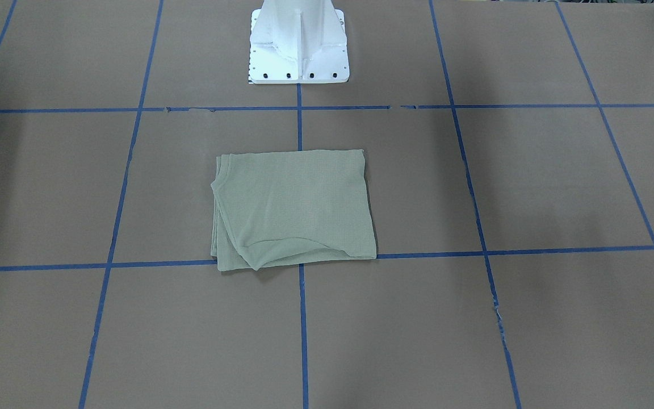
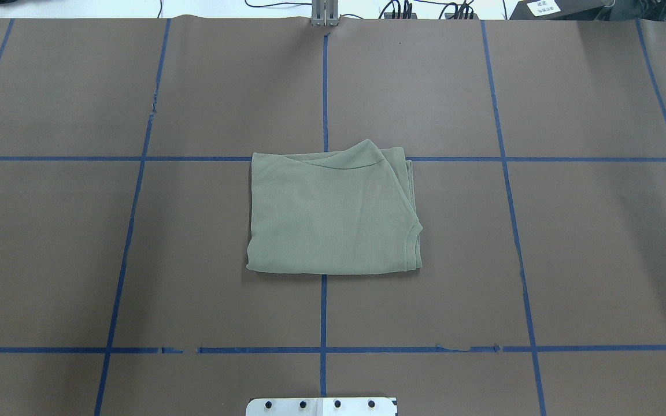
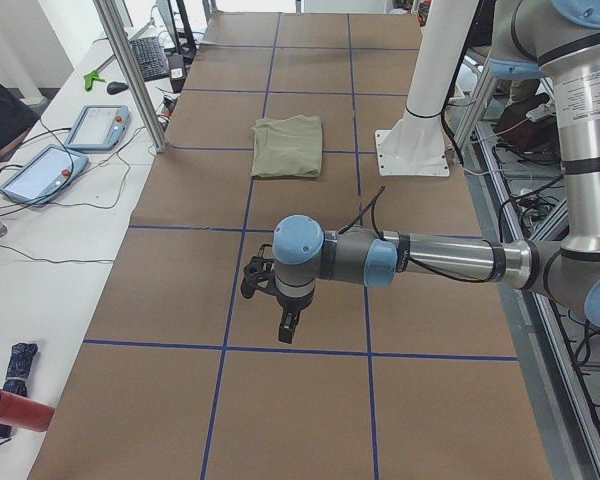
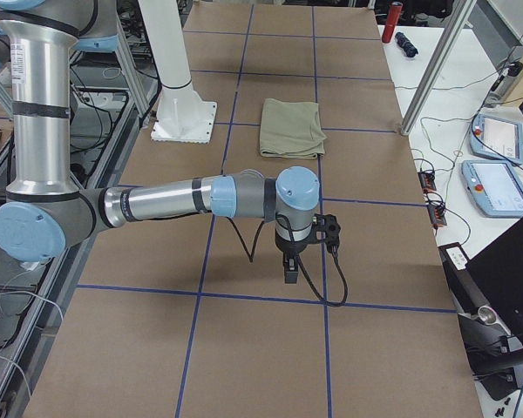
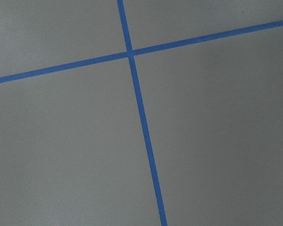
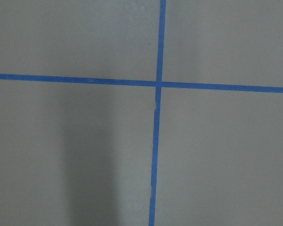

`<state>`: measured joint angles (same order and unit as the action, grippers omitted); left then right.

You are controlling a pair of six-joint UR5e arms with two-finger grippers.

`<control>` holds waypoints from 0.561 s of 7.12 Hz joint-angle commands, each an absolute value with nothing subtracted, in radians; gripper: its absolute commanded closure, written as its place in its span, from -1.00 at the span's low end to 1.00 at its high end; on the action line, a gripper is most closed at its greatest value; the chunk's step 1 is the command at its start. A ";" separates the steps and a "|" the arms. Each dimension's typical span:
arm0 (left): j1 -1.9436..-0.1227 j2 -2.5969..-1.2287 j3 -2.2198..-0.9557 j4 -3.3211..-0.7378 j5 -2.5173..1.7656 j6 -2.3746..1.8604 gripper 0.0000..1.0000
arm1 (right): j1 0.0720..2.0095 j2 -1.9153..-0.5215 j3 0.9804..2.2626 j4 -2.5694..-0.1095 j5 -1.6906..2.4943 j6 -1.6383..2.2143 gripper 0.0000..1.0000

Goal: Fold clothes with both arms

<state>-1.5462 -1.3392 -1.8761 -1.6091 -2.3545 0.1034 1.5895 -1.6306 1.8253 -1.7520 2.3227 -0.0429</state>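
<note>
Nearest in the left-end view, the left arm reaches out level over the desk. Its wrist is turned down, and the left end effector hangs above the blue tape grid, well out to one side of the white pedestal. From here the black fingers are only a small dark shape, so I cannot tell how far apart they are set. The right-end view mirrors this. The right arm stretches out on the pedestal's other side and the right end effector points down with a cable looping below it. How its fingers are set cannot be told either.

The pale green shirt lies flat on the desk, folded into a rough rectangle directly in front of the pedestal and well apart from both end effectors. The overhead view shows stacked layer edges along the shirt's side toward the robot's right, and a curved fold at the edge farthest from the pedestal. The sleeves are folded out of sight. In the side views it is only a small green patch.

The overhead and front-facing views take in mainly the shirt, desk and pedestal. The overhead view cuts the pedestal down to its bolted base plate, and the front-facing view crops the column's top. Each wrist camera shows only brown desk paper and a tape crossing. Only the side views show the handheld screens lying beyond the desk's far edge from the pedestal.
</note>
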 commanded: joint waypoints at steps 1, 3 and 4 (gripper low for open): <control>-1.546 -1.341 -1.878 -1.609 -2.355 0.103 -1.00 | 1.591 -1.631 1.825 -1.752 2.322 -0.043 -1.00; -1.546 -1.338 -1.871 -1.608 -2.355 0.101 -1.00 | 1.591 -1.631 1.825 -1.752 2.322 -0.043 -1.00; -1.546 -1.338 -1.864 -1.606 -2.355 0.101 -1.00 | 1.589 -1.631 1.825 -1.752 2.321 -0.043 -1.00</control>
